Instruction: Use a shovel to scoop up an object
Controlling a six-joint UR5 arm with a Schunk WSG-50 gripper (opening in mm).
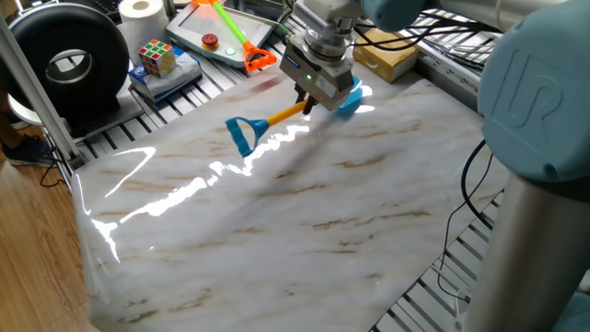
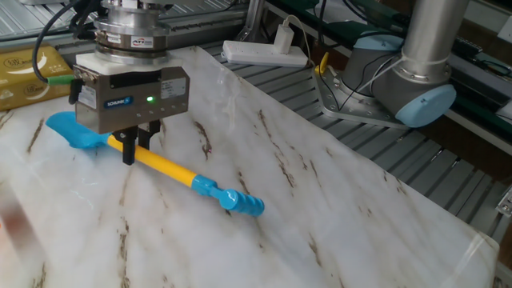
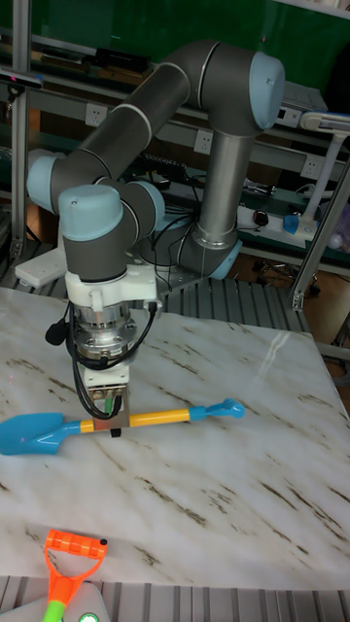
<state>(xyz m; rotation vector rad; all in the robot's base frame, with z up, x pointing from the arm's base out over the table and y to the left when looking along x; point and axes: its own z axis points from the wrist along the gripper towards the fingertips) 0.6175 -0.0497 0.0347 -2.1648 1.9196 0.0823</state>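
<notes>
My gripper (image 1: 307,104) is shut on the orange-yellow shaft of the shovel (image 1: 281,116), close behind its light-blue blade (image 1: 350,95). The blue loop end (image 1: 244,135) points toward the table's middle. In the other fixed view the gripper (image 2: 138,149) holds the shovel (image 2: 164,165) low over the marble top, blade (image 2: 72,132) toward the tan-yellow object (image 2: 28,72). That object (image 1: 387,60) lies just past the table's back edge, a short way beyond the blade. The tall view shows the gripper (image 3: 105,425) straight down on the shovel (image 3: 156,419).
A puzzle cube (image 1: 157,57), a black round device (image 1: 69,60), a paper roll (image 1: 143,11) and a green-shafted toy tool with an orange head (image 1: 260,61) sit off the back left. A power strip (image 2: 264,54) and the arm's base (image 2: 424,64) stand beside the table.
</notes>
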